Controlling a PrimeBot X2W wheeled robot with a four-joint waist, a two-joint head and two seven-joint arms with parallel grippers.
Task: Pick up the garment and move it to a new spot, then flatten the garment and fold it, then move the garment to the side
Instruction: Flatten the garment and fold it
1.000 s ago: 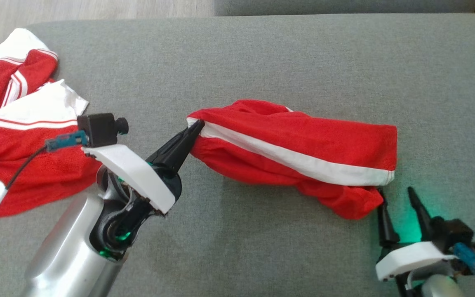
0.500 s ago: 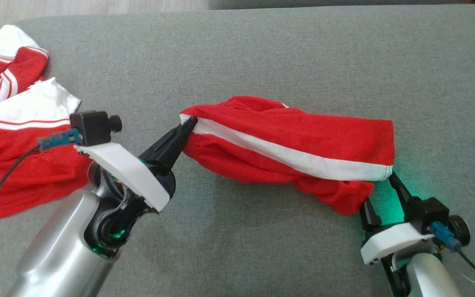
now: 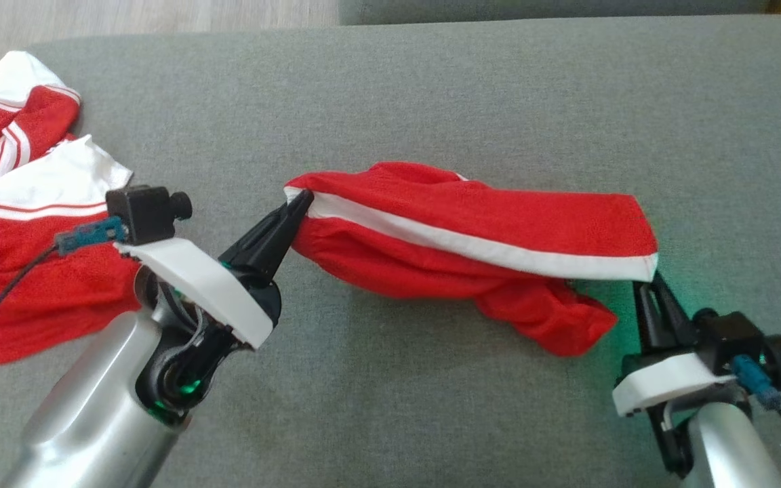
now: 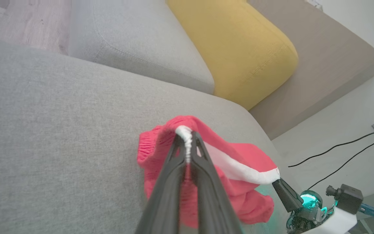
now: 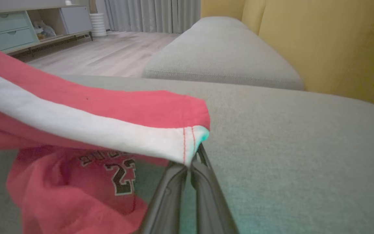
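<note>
CHANGE: right gripper (image 3: 649, 288) now closed on garment (image 3: 499, 224) right corner (jaws were wide before) | left gripper (image 3: 301, 200) clamped on left end | stretch-out judged ready

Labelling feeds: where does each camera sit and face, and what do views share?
Head: on the head, facing down onto the grey sofa seat; left tool and right tool, each shut on the red shorts.
Left wrist: along its own fingers across the seat toward a yellow cushion.
Right wrist: low, along its fingers toward a wooden floor.
Shared: the shorts, in all three.
</note>
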